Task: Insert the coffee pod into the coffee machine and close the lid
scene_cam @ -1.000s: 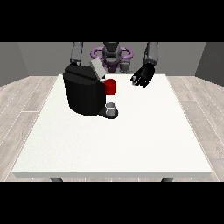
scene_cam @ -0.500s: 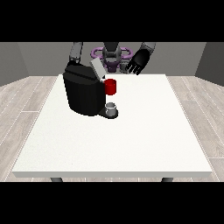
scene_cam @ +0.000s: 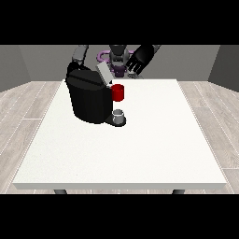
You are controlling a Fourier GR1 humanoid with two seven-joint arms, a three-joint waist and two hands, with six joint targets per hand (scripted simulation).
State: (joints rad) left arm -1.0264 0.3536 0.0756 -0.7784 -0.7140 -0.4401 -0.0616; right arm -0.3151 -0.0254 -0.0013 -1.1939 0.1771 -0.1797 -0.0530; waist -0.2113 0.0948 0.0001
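— Where is your hand?

— My black hand at the view's right [scene_cam: 141, 58] hangs above the white table's [scene_cam: 154, 140] far edge, fingers spread, holding the coffee pod.

— And the machine?

— The bulky black coffee machine [scene_cam: 88, 100] stands with its grey lid [scene_cam: 104, 73] raised.

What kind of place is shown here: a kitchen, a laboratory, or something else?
Probably a plain test room rather than a kitchen. A large white table stands on a pale plank floor before grey walls, and it carries only a black coffee machine, with no counters or cupboards in view.
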